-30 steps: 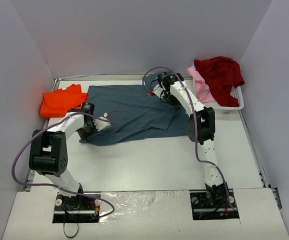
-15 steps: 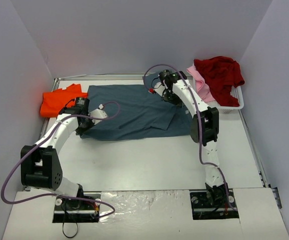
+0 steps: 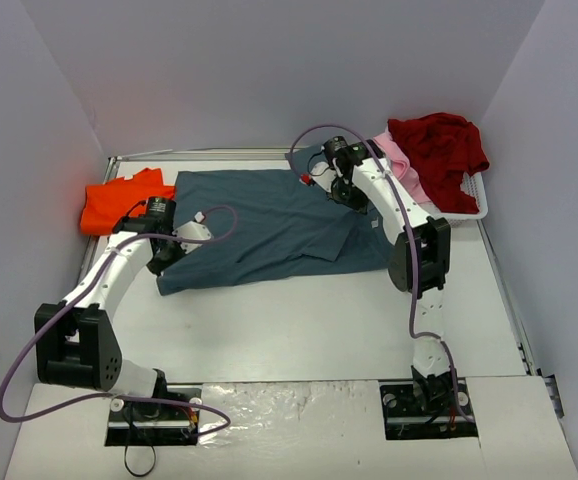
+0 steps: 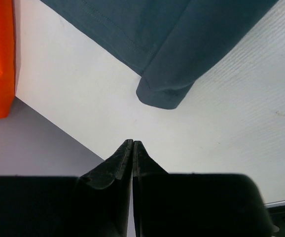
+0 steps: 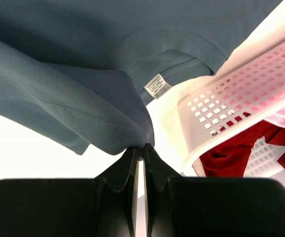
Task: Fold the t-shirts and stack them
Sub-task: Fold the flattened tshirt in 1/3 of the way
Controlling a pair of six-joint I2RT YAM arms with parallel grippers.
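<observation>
Slate shirt (image 5: 58, 64), seemingly in right hand (image 5: 142, 147).

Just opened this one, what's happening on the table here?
Two arms are working on the blue-grey t-shirt spread on the table. The right gripper is shut on a fold of it near the neck label. The left gripper is shut and empty, just short of a sleeve. An orange t-shirt lies at the left. A dark red t-shirt and a pink t-shirt sit in the white basket.
</observation>
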